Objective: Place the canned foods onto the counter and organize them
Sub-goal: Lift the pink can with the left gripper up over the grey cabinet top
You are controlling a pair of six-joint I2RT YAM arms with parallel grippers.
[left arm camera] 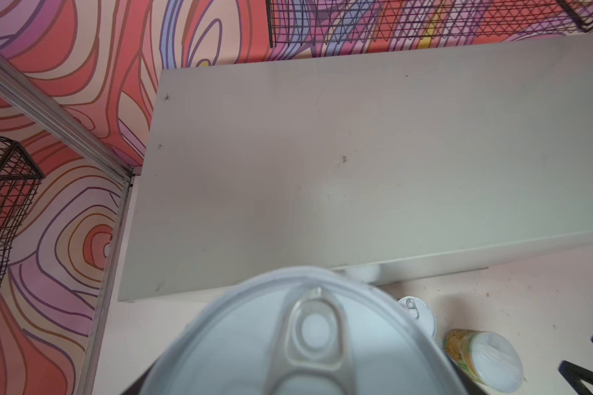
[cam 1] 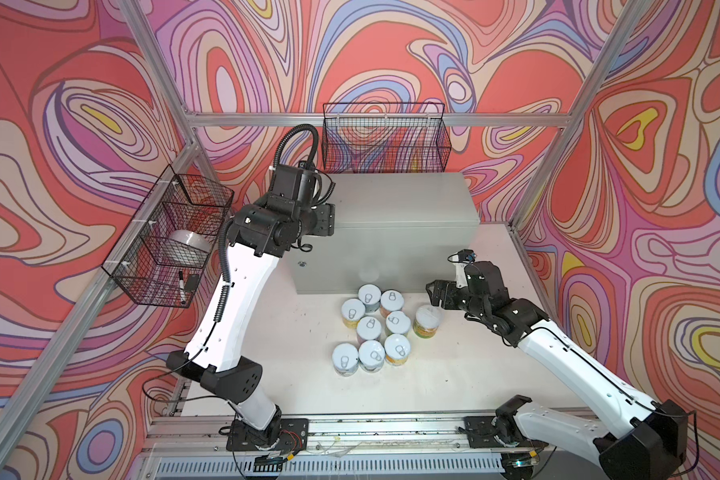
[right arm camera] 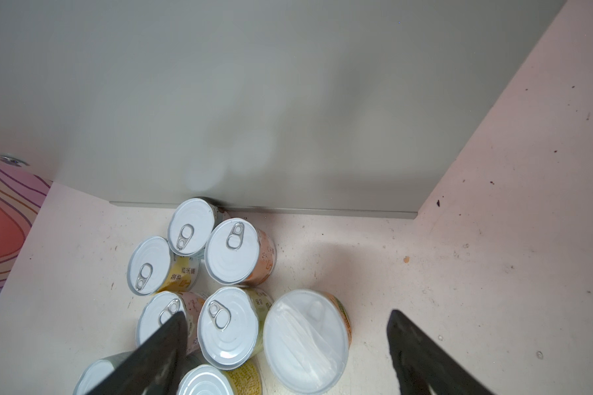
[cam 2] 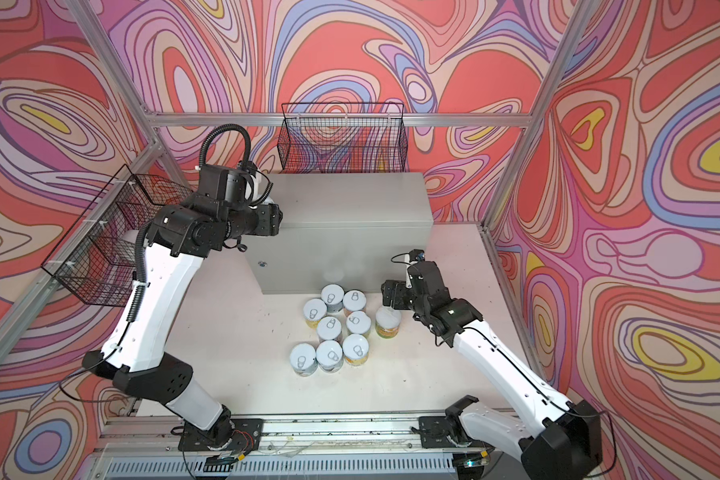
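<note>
Left jaws grip one can [left arm camera: 308, 342], likely rigid, weighty and slick-walled, at the left front edge of the cabinet [cam 1: 395, 199]; its bare top leaves room rightward. Nine cans [cam 1: 368, 328] crowd the white surface [cam 1: 474, 365]. Right jaws stand open over the capped can [cam 1: 427, 322], best pinched across its wall; a neighbour crowds one side.

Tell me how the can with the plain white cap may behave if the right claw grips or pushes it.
The capped can looks rigid, so a grip probably will not dent it. It stands upright on a broad base, so tipping seems unlikely; on its side it would roll. A push would likely bump the neighbouring can, which stands close.
</note>
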